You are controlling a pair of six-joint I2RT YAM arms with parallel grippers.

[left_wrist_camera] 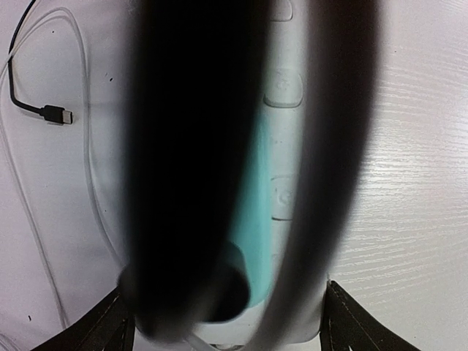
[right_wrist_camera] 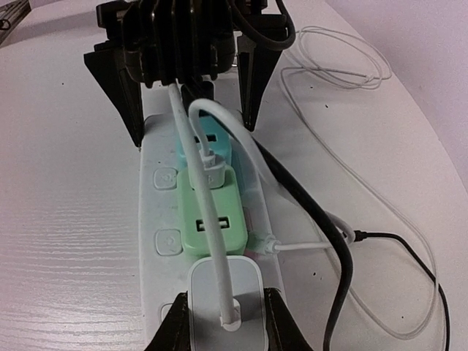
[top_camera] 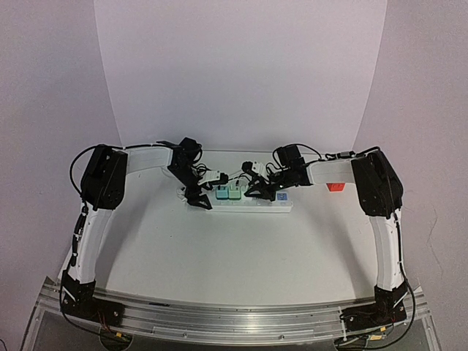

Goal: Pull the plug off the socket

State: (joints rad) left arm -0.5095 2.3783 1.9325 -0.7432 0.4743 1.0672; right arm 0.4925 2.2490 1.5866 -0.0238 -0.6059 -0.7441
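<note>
The socket, a long white power strip (top_camera: 248, 205), lies across the table's middle. It holds a teal plug (right_wrist_camera: 210, 139), a green USB plug (right_wrist_camera: 213, 219) and a white plug (right_wrist_camera: 221, 289) with a white cord. My right gripper (right_wrist_camera: 223, 316) is shut on the white plug, one finger on each side; it also shows in the top view (top_camera: 262, 191). My left gripper (top_camera: 197, 197) straddles the strip's left end, its fingers against both long sides, as also seen in the right wrist view (right_wrist_camera: 186, 95). In the left wrist view a blurred black cable hides much of the strip (left_wrist_camera: 287, 146).
Loose white cords (right_wrist_camera: 344, 66) and a black cable (right_wrist_camera: 336, 241) lie behind the strip. A black USB tip (left_wrist_camera: 55, 114) lies on the table. A small red object (top_camera: 336, 187) sits to the right of the strip.
</note>
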